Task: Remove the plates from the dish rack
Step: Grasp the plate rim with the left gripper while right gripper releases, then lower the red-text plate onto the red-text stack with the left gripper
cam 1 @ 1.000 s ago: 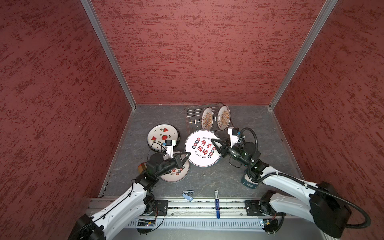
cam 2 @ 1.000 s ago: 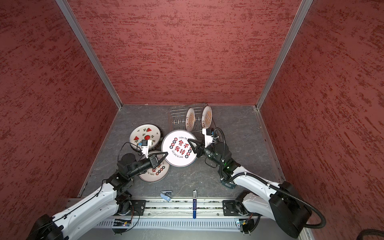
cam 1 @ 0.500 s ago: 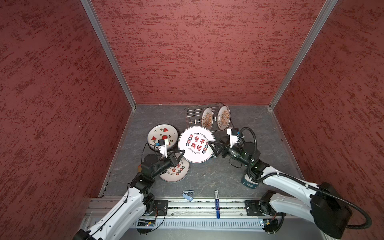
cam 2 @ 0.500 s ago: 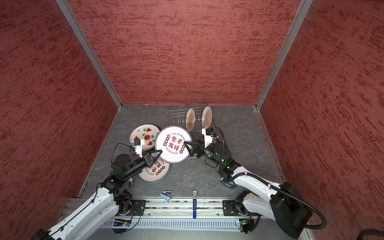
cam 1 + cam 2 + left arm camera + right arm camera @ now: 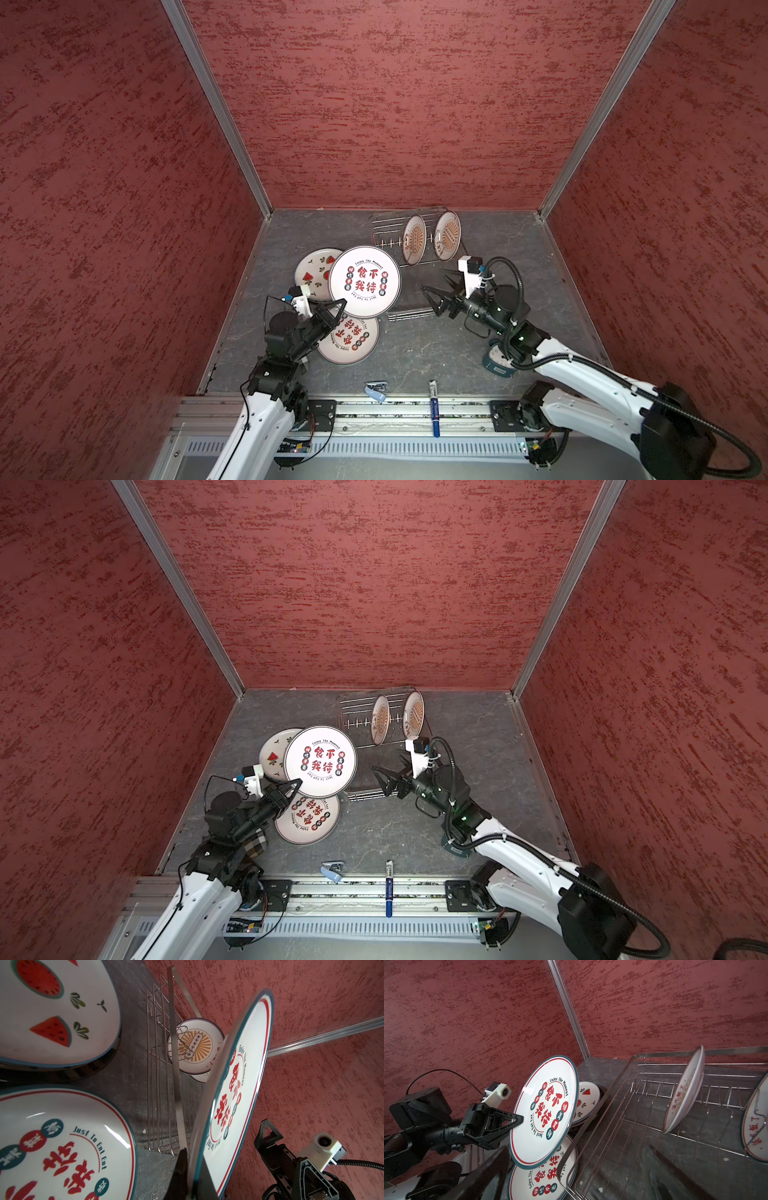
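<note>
Left pincer (image 5: pixel 340 304) clamped on red-character plate (image 5: pixel 365 280) rim, right pincer (image 5: pixel 431 279) spread apart over dish rack (image 5: pixel 384 228)

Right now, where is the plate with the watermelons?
In both top views the watermelon plate lies flat on the left, partly hidden under the red-lettered plate the left gripper holds.

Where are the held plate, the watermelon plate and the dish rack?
held plate (image 5: pixel 365 281): in a top view, its centre, on the red characters.
watermelon plate (image 5: pixel 313 266): in a top view, its white face.
dish rack (image 5: pixel 386 228): in a top view, its bare wire grid.
</note>
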Tool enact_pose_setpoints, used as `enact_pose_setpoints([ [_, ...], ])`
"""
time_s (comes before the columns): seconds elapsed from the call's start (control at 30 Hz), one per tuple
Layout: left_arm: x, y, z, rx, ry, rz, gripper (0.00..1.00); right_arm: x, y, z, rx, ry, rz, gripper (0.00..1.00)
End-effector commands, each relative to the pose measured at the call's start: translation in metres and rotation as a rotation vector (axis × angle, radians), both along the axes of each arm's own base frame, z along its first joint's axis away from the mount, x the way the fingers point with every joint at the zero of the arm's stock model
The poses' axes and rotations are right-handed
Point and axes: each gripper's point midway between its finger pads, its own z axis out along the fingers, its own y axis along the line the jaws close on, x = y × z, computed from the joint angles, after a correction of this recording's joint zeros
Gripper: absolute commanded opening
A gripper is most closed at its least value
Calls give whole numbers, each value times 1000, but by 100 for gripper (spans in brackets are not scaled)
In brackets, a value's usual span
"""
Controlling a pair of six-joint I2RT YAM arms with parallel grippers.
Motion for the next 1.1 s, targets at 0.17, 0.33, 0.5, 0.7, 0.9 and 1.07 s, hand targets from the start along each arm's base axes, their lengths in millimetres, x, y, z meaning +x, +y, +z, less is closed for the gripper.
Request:
enact_pose_setpoints([
  [0.17,-19,33,-6,30,224,187,0,3,44,-15,-194,23,111,99],
  [0.33,-28,44,-11,51,298,250,0,11,55,-26,-241,44,93,99],
  [0.5,-43,60,-29,78,431,345,0,18,65,-32,-282,55,81,99],
  [0.7,-51,58,-42,78,492,333,0,22,71,-34,-325,57,74,99],
  [0.9,-63,63,-55,95,576,365,0,26,73,-29,-319,59,63,99],
  [1.07,-64,56,-63,101,600,331,0,27,73,-25,-305,76,46,99],
])
